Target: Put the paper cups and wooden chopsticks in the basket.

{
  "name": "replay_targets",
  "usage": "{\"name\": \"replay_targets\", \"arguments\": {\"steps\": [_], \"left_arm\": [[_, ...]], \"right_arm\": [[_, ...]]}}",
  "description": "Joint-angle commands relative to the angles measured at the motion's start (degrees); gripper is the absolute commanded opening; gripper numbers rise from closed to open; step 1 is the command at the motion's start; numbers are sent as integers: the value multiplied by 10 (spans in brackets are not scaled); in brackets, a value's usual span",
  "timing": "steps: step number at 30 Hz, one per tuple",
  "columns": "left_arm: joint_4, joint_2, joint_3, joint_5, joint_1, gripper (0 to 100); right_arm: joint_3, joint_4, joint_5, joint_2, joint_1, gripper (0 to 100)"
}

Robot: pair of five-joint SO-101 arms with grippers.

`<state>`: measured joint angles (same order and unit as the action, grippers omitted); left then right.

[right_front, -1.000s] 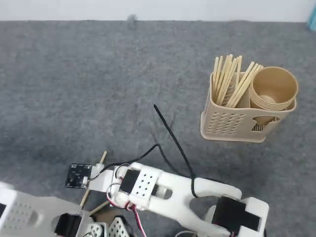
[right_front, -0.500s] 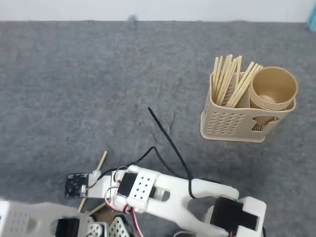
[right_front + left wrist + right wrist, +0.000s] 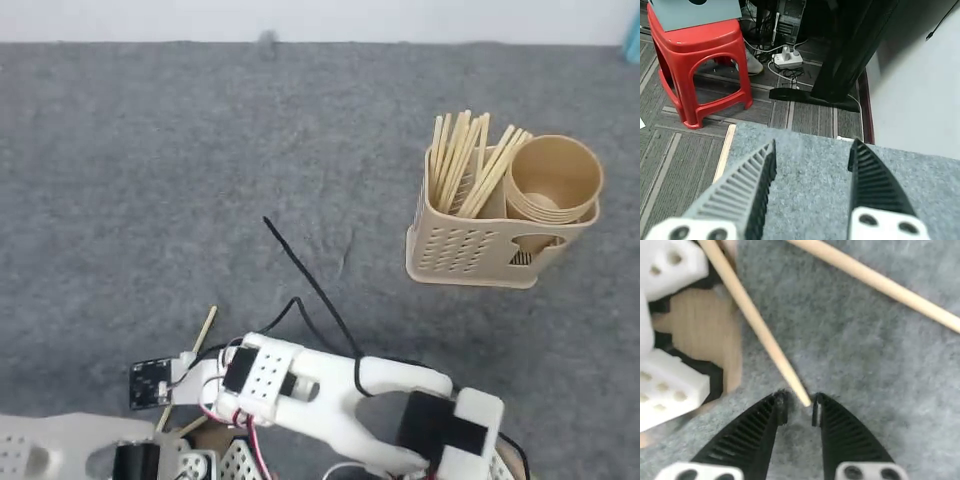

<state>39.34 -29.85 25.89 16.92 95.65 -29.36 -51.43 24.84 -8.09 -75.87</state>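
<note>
The grey carpeted desk [image 3: 200,150] carries everything. My white right arm [image 3: 330,385] lies low along its front edge, reaching toward the front left corner with a black cable [image 3: 310,280] trailing off it. My left arm [image 3: 50,450] sits folded at that same corner.

Toward the desk's right edge, on the far side, stands the beige perforated plastic basket [image 3: 470,250]. A stack of tan paper cups [image 3: 555,175] already sits in its right compartment, and a bundle of pale wooden chopsticks [image 3: 465,160] stands upright in its left one.

What is left, as I judge it, is the two loose wooden chopsticks [image 3: 205,325] lying on the carpet by the front edge, just ahead of my right wrist.

My right jaws are down at carpet level and parted only narrowly. The end of the nearer stick [image 3: 755,322] lies right at their mouth, between the tips but not yet clamped. The second stick [image 3: 875,280] lies apart from it, farther out.

My left jaws are spread wide and hold nothing. They point out past the desk's edge toward a red plastic stool [image 3: 695,65] on the floor.

So the step in hand is picking up this stick. Next I should close on its end squarely and lift without snagging the other stick, then carry it across to the basket's left compartment.
</note>
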Motion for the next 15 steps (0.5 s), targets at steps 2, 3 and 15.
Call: {"name": "replay_targets", "arguments": {"steps": [2, 3, 15], "left_arm": [[-12, -9, 45, 7, 2, 225], [-12, -13, 49, 7, 2, 225], [-14, -23, 63, 5, 13, 225]], "right_arm": [[40, -7, 10, -9, 2, 6], [45, -7, 9, -7, 3, 13], [71, -31, 16, 17, 8, 9]]}}
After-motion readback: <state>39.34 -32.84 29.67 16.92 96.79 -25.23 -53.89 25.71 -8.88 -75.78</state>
